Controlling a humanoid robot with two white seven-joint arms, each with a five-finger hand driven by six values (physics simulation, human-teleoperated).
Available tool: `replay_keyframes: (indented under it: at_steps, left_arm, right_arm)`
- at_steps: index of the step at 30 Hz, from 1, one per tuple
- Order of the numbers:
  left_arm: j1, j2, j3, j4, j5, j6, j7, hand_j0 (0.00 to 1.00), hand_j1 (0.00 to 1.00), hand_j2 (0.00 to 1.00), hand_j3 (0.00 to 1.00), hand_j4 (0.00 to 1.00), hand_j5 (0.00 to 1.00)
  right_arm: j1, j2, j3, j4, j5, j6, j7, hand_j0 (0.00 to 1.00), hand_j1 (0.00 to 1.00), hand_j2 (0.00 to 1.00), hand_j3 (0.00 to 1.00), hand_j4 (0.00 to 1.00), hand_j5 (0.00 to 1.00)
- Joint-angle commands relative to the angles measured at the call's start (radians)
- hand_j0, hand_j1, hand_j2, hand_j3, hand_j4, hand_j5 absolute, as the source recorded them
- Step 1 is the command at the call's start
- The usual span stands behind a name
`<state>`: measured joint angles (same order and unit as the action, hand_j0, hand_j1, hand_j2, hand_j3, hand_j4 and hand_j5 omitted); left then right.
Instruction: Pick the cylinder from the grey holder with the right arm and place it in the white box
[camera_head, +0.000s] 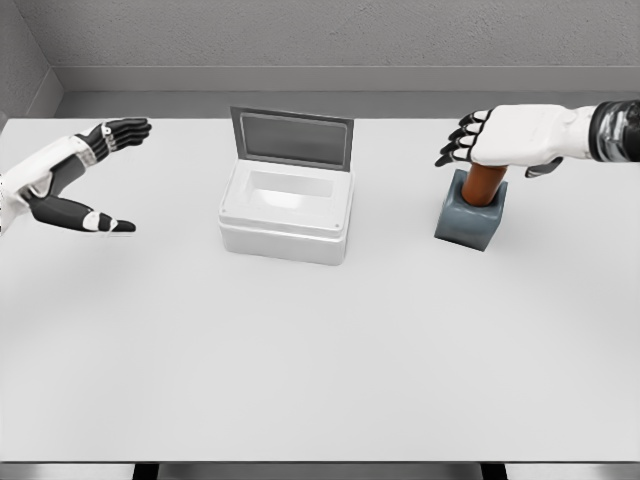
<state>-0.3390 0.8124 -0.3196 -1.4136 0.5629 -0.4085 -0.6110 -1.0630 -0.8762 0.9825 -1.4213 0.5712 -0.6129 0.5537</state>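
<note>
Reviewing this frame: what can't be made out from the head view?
- Top of the cylinder: covered by the right hand, so contact is unclear.
- Lower cylinder: hidden inside the grey holder.
- Right hand palm: seen from behind, so it is hidden.
- White box floor: partly hidden by its front wall.
- Left hand: its arm is cut off by the left edge.

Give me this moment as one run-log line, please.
right hand over cylinder, no grasp | cylinder in grey holder | white box open | left hand open, idle
</note>
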Motion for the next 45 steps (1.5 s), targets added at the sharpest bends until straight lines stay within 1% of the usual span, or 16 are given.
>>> replay_keyframes:
  at_steps: [1,3,6,8,9,10,12,15,17,18,22,27,29,32,36,45]
  left_arm:
    - [-0.002,-0.035,-0.001,0.008,0.009,0.048,0.0,1.0,1.0,1.0,1.0,1.0,1.0]
    - [-0.017,-0.053,-0.001,0.016,0.009,0.066,0.0,1.0,1.0,1.0,1.0,1.0,1.0]
    - [-0.048,-0.088,-0.004,0.044,0.009,0.091,0.0,1.0,1.0,1.0,1.0,1.0,1.0]
    - [-0.083,-0.093,-0.027,0.07,0.009,0.092,0.0,1.0,1.0,1.0,1.0,1.0,1.0]
    - [-0.089,-0.094,-0.029,0.082,0.009,0.092,0.0,1.0,1.0,1.0,1.0,1.0,1.0]
    - [-0.103,-0.105,-0.029,0.096,0.009,0.092,0.0,1.0,1.0,1.0,1.0,1.0,1.0]
    - [-0.117,-0.107,-0.029,0.111,0.009,0.092,0.0,1.0,1.0,1.0,1.0,1.0,1.0]
    - [-0.15,-0.137,-0.03,0.16,0.009,0.092,0.0,1.0,1.0,1.0,1.0,1.0,1.0]
    - [-0.175,-0.154,-0.044,0.185,0.009,0.092,0.0,1.0,1.0,1.0,1.0,1.0,1.0]
    - [-0.206,-0.156,-0.071,0.212,0.008,0.092,0.0,1.0,1.0,1.0,1.0,1.0,1.0]
    - [-0.244,-0.197,-0.101,0.262,0.006,0.092,0.0,1.0,1.0,1.0,1.0,1.0,1.0]
    - [-0.268,-0.228,-0.11,0.297,0.005,0.092,0.0,1.0,1.0,1.0,1.0,1.0,1.0]
    - [-0.288,-0.233,-0.134,0.314,0.005,0.092,0.0,1.0,1.0,1.0,1.0,1.0,1.0]
    - [-0.31,-0.262,-0.145,0.343,0.005,0.092,0.0,1.0,1.0,1.0,1.0,1.0,1.0]
    - [-0.336,-0.28,-0.164,0.381,0.005,0.092,0.0,1.0,1.0,1.0,1.0,1.0,1.0]
    - [-0.359,-0.309,-0.171,0.421,0.005,0.092,0.0,1.0,1.0,1.0,1.0,1.0,1.0]
  right_arm:
    - [0.0,0.008,-0.001,0.001,0.006,0.002,0.0,1.0,1.0,1.0,1.0,1.0,1.0]
    - [0.0,0.008,-0.001,0.002,0.01,0.002,0.0,0.99,0.99,0.99,0.99,0.99,0.99]
    - [-0.002,0.008,-0.001,0.038,0.021,0.002,0.0,0.99,0.99,0.99,0.99,0.99,0.99]
    - [0.0,0.008,-0.001,0.039,0.027,0.002,-0.001,0.98,0.98,0.98,0.98,0.98,0.98]
    - [0.0,0.008,-0.001,0.041,0.027,0.002,-0.001,0.96,0.96,0.96,0.96,0.96,0.96]
    - [0.0,0.008,-0.001,0.041,0.035,0.002,-0.001,0.9,0.9,0.9,0.9,0.9,0.9]
    - [0.005,0.012,0.001,0.053,0.039,0.002,-0.001,0.87,0.87,0.87,0.87,0.87,0.87]
    - [0.006,0.025,0.001,0.064,0.042,0.002,0.0,0.79,0.79,0.79,0.79,0.79,0.79]
    - [0.008,0.025,0.001,0.058,0.042,0.002,0.005,0.79,0.79,0.79,0.79,0.79,0.79]
    - [0.008,0.026,0.001,0.054,0.042,0.002,0.006,0.79,0.79,0.79,0.79,0.79,0.79]
    - [0.009,0.026,0.001,0.051,0.042,0.002,0.008,0.79,0.79,0.79,0.79,0.79,0.79]
    - [0.009,0.026,0.001,0.039,0.041,0.002,0.031,0.72,0.72,0.72,0.72,0.72,0.72]
    - [0.009,0.026,0.001,0.039,0.042,0.002,0.031,0.69,0.69,0.69,0.69,0.69,0.69]
    - [0.009,0.025,0.001,0.039,0.042,0.002,0.031,0.67,0.67,0.67,0.67,0.67,0.67]
    - [0.009,0.025,0.001,0.041,0.044,0.002,0.032,0.61,0.61,0.61,0.61,0.61,0.61]
    - [0.006,0.026,-0.002,0.038,0.042,0.002,0.04,0.57,0.57,0.57,0.57,0.57,0.57]
